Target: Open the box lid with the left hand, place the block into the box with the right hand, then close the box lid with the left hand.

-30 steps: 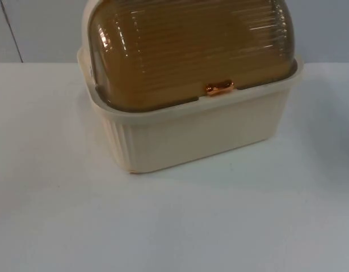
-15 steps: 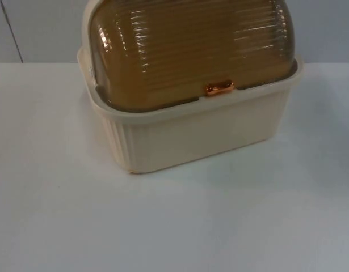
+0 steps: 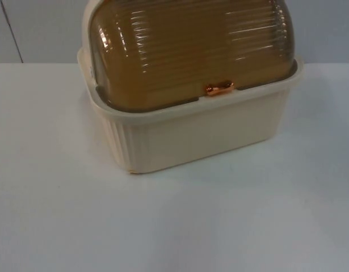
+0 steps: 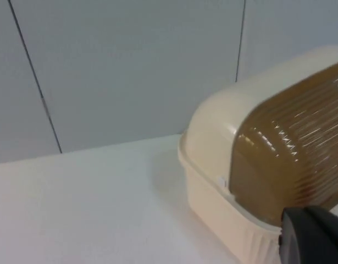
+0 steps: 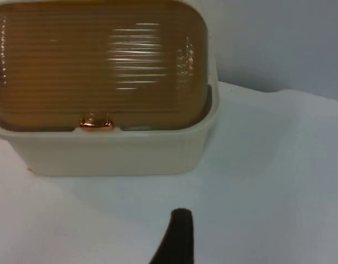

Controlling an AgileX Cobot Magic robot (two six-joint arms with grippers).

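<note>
Table (image 3: 174,226): white, bare surface nearest the top camera, ending at the grey partition wall (image 3: 38,28).
Box (image 3: 202,133): cream plastic, fluted side walls, standing toward the far edge of the table — turned a little askew in the top view.
Lid (image 3: 191,45): domed, translucent amber-brown, ribbed crosswise, lying shut on the box rim.
Latch (image 3: 219,88): small copper-coloured tab at the lid's front edge.
Left gripper (image 4: 309,236): beside the box's end — jaw state cannot be told.
Right gripper (image 5: 177,236): over the table facing the box front, apart from it; jaw state cannot be told.
</note>
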